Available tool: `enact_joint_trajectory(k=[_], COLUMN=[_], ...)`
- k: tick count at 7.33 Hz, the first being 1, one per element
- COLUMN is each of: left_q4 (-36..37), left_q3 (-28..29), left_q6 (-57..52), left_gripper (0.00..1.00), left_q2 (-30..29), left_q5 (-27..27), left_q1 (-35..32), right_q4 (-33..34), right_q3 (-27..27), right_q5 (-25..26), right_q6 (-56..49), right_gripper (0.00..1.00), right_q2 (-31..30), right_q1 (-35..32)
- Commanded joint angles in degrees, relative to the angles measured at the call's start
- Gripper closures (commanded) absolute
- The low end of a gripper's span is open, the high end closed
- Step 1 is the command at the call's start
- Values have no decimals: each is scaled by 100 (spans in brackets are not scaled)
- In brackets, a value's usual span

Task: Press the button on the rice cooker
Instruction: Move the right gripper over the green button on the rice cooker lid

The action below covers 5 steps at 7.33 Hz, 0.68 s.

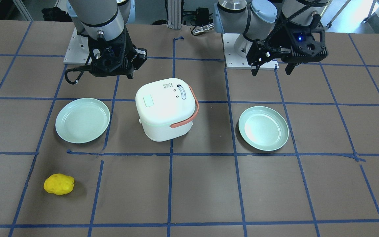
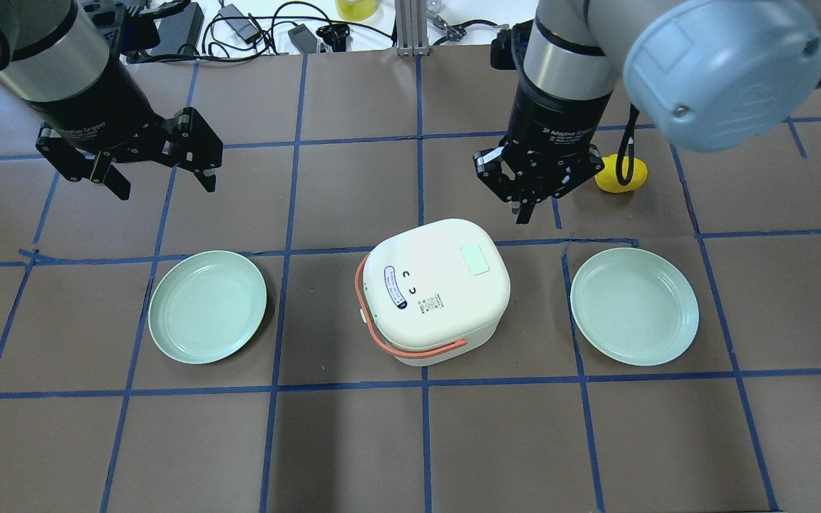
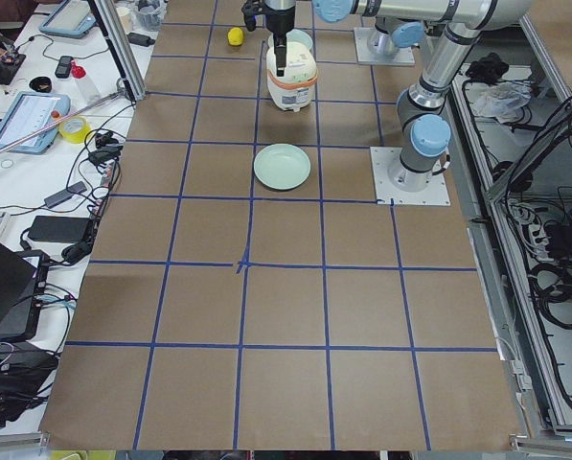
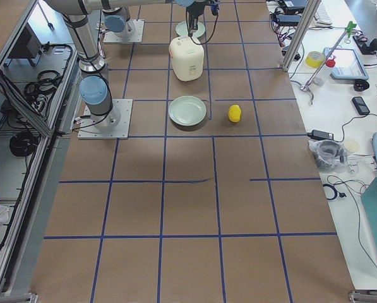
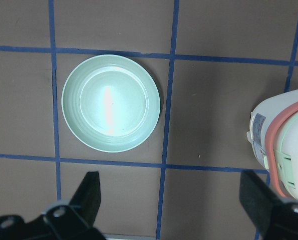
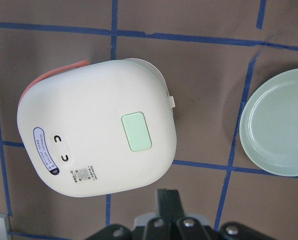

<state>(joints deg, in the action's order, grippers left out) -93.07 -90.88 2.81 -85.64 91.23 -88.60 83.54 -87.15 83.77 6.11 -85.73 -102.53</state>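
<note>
Lining up the press
We are centring the pinched-together right gripper over the rice cooker button; left gripper gaping wide.

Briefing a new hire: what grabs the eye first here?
A white rounded rice cooker with an orange handle sits mid-table, its pale green rectangular button facing up. One pale green round plate lies to its left, a second plate to its right. The right claw hangs shut near the cooker's button side; the left claw is open.
</note>
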Motion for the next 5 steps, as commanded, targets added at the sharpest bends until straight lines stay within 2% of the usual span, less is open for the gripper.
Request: enact_joint_trajectory(k=[1,3,5], left_q4=[0,0,0], left_q3=[0,0,0], left_q6=[0,0,0], left_gripper=[0,0,0], left_q2=[3,3,3], left_q5=[0,0,0], left_q1=[0,0,0], right_q4=[608,1145,1297], right_q3=[-317,-819,-900], right_q5=[-10,-10,-19], right_q6=[13,13,4], right_gripper=[100,100,100], right_q2=[231,232,258], right_q1=[-170,-188,-258])
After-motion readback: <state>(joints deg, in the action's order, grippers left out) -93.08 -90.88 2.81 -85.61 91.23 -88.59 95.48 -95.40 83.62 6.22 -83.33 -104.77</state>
